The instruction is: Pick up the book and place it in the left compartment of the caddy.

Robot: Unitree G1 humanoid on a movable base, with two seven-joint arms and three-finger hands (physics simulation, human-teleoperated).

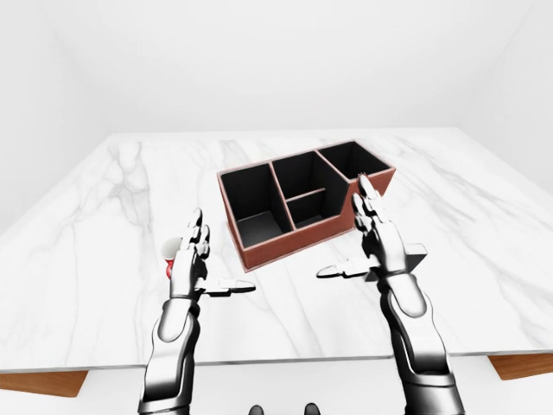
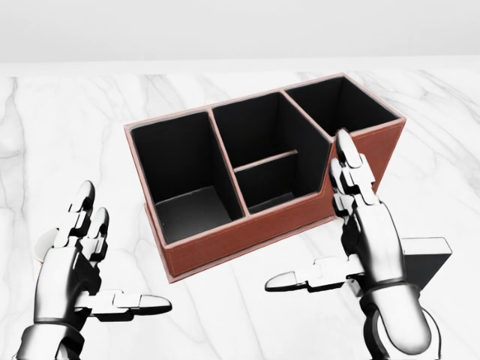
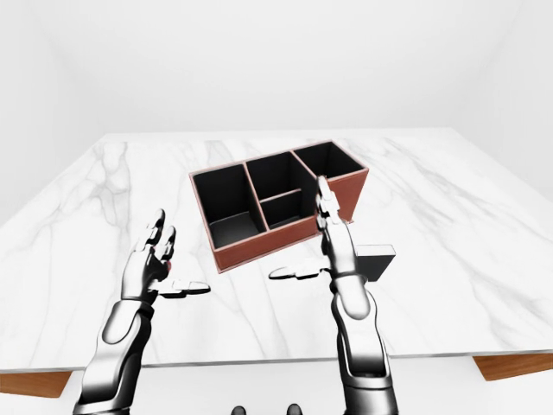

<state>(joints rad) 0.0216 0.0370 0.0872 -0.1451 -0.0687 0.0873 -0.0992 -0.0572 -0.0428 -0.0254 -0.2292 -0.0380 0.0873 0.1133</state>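
Caddy (image 2: 262,225): red-brown, black inside, sits on the white marble surface (image 1: 104,225), skewed so its long side runs from lower left up to upper right in the head view. Its left compartment (image 2: 184,176) is the large one at the left end; a split middle section and a further bin lie to its right. All compartments look empty.

Book (image 2: 424,259): dark cover, pale page edge showing, standing upright on the surface just off the caddy's lower-right end, clear of the caddy wall. Mostly hidden behind the right hand in the head view; the right-eye view shows more of it.

Right hand (image 2: 352,247): spread wide, fingers straight and pointing up toward the caddy's right end, thumb sticking out to the left. It holds nothing. The book is just to the right of the palm and wrist; whether they touch cannot be told.

Left hand (image 2: 86,262): also spread and empty, raised over the surface to the lower left of the caddy, thumb pointing right.

Red mug (image 1: 170,258): a sliver shows behind the left hand, left of the caddy.
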